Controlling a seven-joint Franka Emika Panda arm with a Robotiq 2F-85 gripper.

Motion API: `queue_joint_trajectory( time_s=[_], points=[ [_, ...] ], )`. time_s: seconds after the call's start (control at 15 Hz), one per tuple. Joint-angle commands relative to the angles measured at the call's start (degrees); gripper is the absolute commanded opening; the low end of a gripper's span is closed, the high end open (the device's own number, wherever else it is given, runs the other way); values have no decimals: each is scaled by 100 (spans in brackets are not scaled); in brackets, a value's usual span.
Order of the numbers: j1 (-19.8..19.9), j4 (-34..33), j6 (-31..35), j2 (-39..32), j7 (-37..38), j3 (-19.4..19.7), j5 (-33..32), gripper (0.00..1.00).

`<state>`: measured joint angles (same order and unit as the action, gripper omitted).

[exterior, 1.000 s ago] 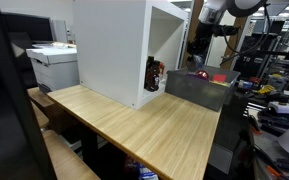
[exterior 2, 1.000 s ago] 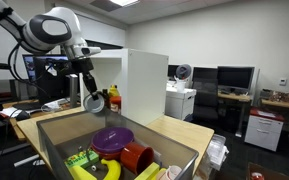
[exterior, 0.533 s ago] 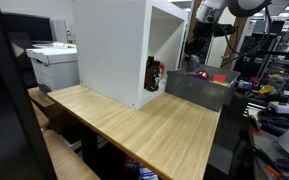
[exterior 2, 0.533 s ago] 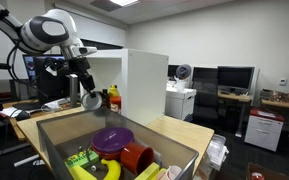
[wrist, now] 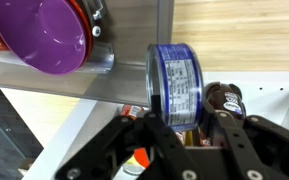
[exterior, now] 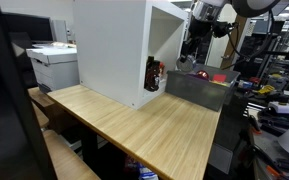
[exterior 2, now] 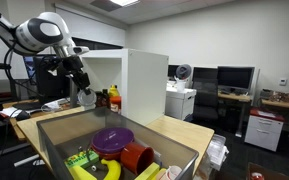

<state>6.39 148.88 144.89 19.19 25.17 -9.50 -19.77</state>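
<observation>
Spanning the lower half of an exterior view, the wooden table [exterior: 134, 122] carries a tall white cabinet [exterior: 109, 48] with its open side turned toward 3 o'clock, and a grey bin [exterior: 199, 90] stands just beside that opening. Seen from the opposite end, the bin [exterior 2: 52, 148] fills the foreground at 6 o'clock, with the cabinet [exterior 2: 144, 85] behind it at 12 o'clock. The robot arm [exterior 2: 44, 32] reaches down from 10 o'clock in that view and from 1 o'clock in the other exterior view [exterior: 209, 12]. Inside the bin lie a purple bowl [exterior 2: 112, 138], a red cup [exterior 2: 136, 157] at its 4 o'clock, and a banana [exterior 2: 104, 170] at its 6 o'clock. The gripper [wrist: 191, 122] pinches a blue-labelled can [wrist: 174, 80] from both sides, its two black fingers [wrist: 160, 128] pressed against the can's flat ends. The can hangs in the air, clear of the table, over the line where the bin's wall [wrist: 44, 85] meets the cabinet's open front; in an exterior view it shows as a pale spot [exterior 2: 86, 98] under the wrist. In the wrist view the purple bowl [wrist: 44, 35] sits at the can's 10 o'clock. A dark bottle [wrist: 224, 97] with a brown cap stands at the can's 3 o'clock, inside the cabinet, one of the small bottles [exterior: 152, 73] grouped at the cabinet's mouth.
</observation>
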Motion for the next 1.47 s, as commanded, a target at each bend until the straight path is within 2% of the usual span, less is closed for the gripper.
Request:
queue_joint_trajectory(
  time_s=[0.0,0.4,0.87,1.13,1.4],
  points=[
    [118,156,231,212,86,-99,-494,12],
    [371,153,458,203,311,-104,-1231,12],
    [403,274,538,224,323,-104,-1545,12],
    [368,338,531,229,284,-72,-1583,12],
    [139,326,370,137,-63,133,-962,12]
  ],
)
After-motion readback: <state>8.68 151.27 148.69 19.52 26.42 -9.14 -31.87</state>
